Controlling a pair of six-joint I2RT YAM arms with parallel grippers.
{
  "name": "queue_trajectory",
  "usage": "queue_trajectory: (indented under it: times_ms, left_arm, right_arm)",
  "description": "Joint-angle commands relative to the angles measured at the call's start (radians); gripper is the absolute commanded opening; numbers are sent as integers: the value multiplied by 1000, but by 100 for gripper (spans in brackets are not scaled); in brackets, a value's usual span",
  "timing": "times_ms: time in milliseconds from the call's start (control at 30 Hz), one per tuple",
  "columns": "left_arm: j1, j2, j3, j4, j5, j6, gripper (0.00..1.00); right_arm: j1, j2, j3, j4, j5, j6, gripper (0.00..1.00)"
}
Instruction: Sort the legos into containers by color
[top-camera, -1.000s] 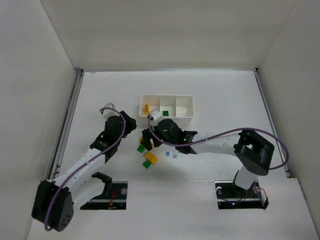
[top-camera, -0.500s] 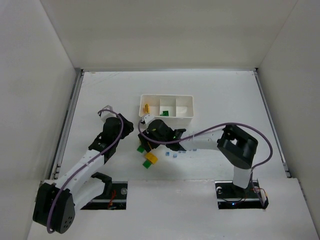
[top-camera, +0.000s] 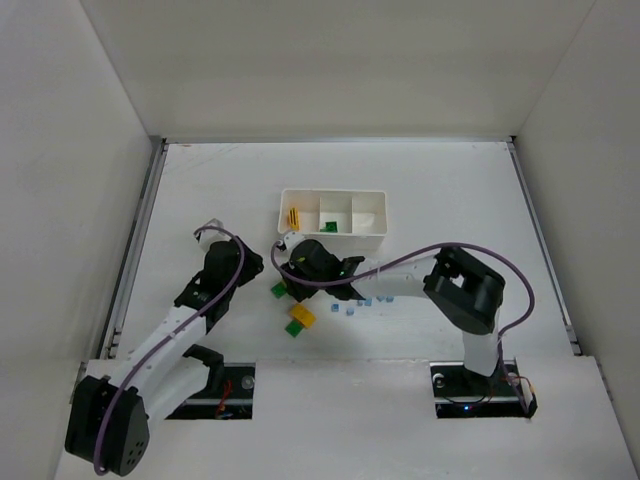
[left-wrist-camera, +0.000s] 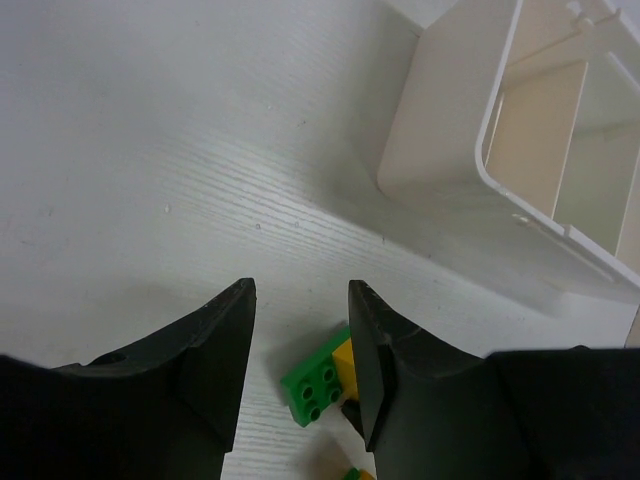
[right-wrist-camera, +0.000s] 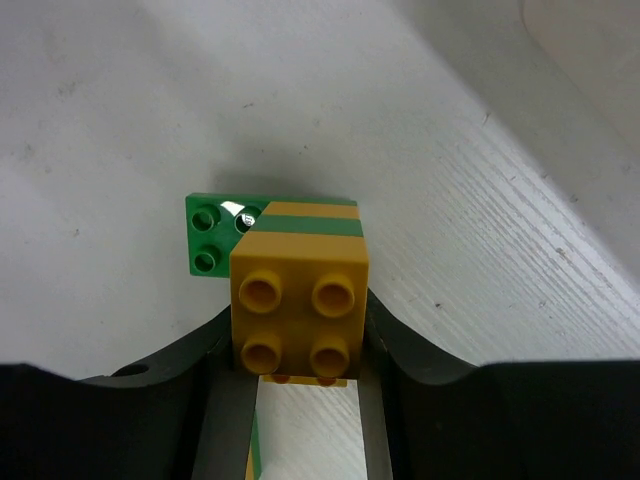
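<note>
In the right wrist view my right gripper (right-wrist-camera: 300, 335) is shut on a yellow lego (right-wrist-camera: 299, 312), one finger against each side. The brick tops a yellow-green stack with a green plate (right-wrist-camera: 210, 235) jutting out to its left. From above, that gripper (top-camera: 289, 273) is down on the stack (top-camera: 277, 290), just below the white tray's containers (top-camera: 365, 236). My left gripper (left-wrist-camera: 300, 292) hangs open with nothing in it, and the same green-yellow pair (left-wrist-camera: 318, 384) lies just beyond its tips. Another yellow-green pair (top-camera: 299, 319) rests nearer the front.
The tray's left container holds a yellow brick (top-camera: 292, 218) and its middle one a green brick (top-camera: 329, 226). Tiny light blue pieces (top-camera: 366, 301) lie scattered by the right forearm. The tray's wall (left-wrist-camera: 450, 150) stands close on the left gripper's far right.
My right gripper has moved down onto the stack and closed on the yellow brick. The left gripper's jaws have narrowed and the arm has drawn back slightly.
</note>
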Motion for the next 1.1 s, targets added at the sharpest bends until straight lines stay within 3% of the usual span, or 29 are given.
queue_trajectory:
  times_ms: [0, 267, 533, 767, 1067]
  left_arm:
    - [1, -34, 0, -37, -7, -22, 39]
    - [-45, -141, 48, -41, 29, -22, 41]
    - [-169, -232, 109, 64, 36, -14, 48]
    - [-284, -141, 137, 195, 20, 10, 49]
    - [-327, -3, 201, 250, -20, 55, 46]
  right_arm:
    - [4, -45, 28, 7, 24, 2, 31]
    - [-16, -271, -44, 76, 46, 37, 27]
    - [-97, -417, -102, 58, 26, 53, 27]
    - [-145, -457, -139, 79, 14, 63, 27]
    - [-202, -532, -228, 159, -37, 97, 28]
